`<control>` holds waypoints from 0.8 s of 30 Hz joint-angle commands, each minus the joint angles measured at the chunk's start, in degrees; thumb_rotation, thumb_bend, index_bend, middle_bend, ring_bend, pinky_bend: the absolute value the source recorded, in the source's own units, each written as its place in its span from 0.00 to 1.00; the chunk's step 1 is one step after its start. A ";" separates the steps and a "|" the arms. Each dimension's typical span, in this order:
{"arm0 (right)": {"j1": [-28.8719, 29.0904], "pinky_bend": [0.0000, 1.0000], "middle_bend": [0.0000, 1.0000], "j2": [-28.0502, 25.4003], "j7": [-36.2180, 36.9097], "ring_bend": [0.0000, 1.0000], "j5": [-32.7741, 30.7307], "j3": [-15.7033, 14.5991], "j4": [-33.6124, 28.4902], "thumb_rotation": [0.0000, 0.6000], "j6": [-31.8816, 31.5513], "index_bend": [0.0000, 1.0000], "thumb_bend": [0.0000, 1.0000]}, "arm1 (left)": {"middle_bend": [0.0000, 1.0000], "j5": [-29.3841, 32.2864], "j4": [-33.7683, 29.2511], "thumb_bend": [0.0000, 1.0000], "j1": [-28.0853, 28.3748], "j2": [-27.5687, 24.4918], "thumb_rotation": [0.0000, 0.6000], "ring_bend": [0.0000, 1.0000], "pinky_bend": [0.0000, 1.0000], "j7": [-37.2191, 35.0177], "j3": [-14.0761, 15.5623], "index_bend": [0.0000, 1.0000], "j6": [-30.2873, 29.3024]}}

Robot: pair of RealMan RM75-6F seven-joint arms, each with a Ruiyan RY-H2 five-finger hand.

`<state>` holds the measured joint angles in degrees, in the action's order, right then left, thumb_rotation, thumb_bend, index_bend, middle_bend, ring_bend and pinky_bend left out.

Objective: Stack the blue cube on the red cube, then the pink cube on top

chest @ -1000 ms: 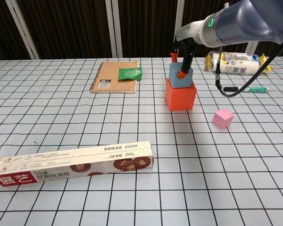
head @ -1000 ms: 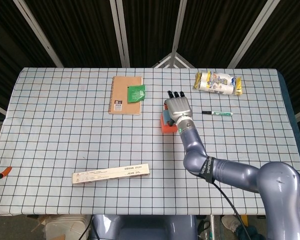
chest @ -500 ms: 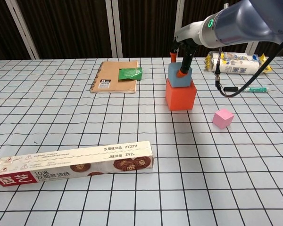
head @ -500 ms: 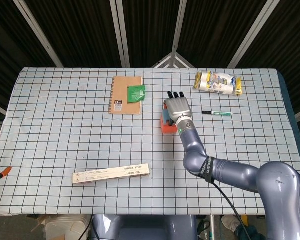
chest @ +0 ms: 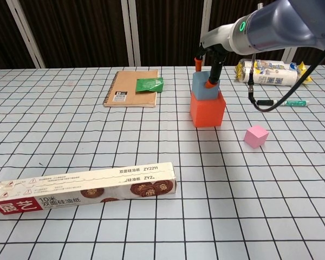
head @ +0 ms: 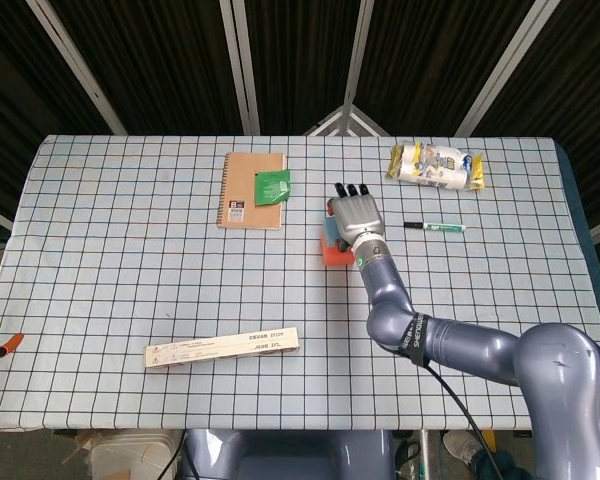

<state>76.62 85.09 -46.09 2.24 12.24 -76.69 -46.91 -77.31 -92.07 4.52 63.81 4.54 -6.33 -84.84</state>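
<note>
Checkered tabletop carries the red cube (chest: 207,109), where the right hand (head: 357,220) grips the blue cube (chest: 203,89) on top.

Blue cube (chest: 203,86) sits atop red cube (chest: 207,110); pink cube (chest: 255,136) lies apart.

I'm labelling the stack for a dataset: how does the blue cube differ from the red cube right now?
The blue cube is smaller and sits on top; the red cube is larger and rests on the table. The right hand has fingers on the blue cube, none visibly on the red cube. The blue cube sits toward the left of the red cube's top, not centred. Both are upright, plain-faced blocks.
</note>
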 commanded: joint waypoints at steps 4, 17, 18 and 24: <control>0.13 0.00 0.00 -0.16 -0.32 0.04 -0.10 -0.10 -0.45 1.00 -0.21 0.33 0.35 | 0.00 -0.23 -0.03 0.11 0.02 0.03 1.00 0.00 0.00 0.09 0.10 0.03 -0.03; 0.38 0.00 0.00 0.30 -0.69 0.04 -0.83 -0.13 0.02 1.00 -0.34 0.40 0.35 | 0.00 -0.37 -0.08 0.11 -0.08 -0.03 1.00 0.00 0.00 -0.06 0.16 0.03 -0.18; 0.39 0.00 0.00 0.37 -0.69 0.04 -0.82 -0.11 0.09 1.00 -0.42 0.40 0.35 | 0.00 -0.37 -0.10 0.11 -0.08 -0.04 1.00 0.00 0.00 -0.06 0.16 0.03 -0.17; 0.39 0.00 0.00 0.46 -0.77 0.04 -0.84 0.04 0.05 1.00 -0.69 0.40 0.35 | 0.00 -0.30 -0.09 0.11 -0.12 -0.07 1.00 0.00 0.00 -0.14 0.11 0.03 -0.24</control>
<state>77.01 85.56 -46.86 1.39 12.27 -76.63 -47.59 -77.61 -92.17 4.40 63.74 4.40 -6.22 -85.09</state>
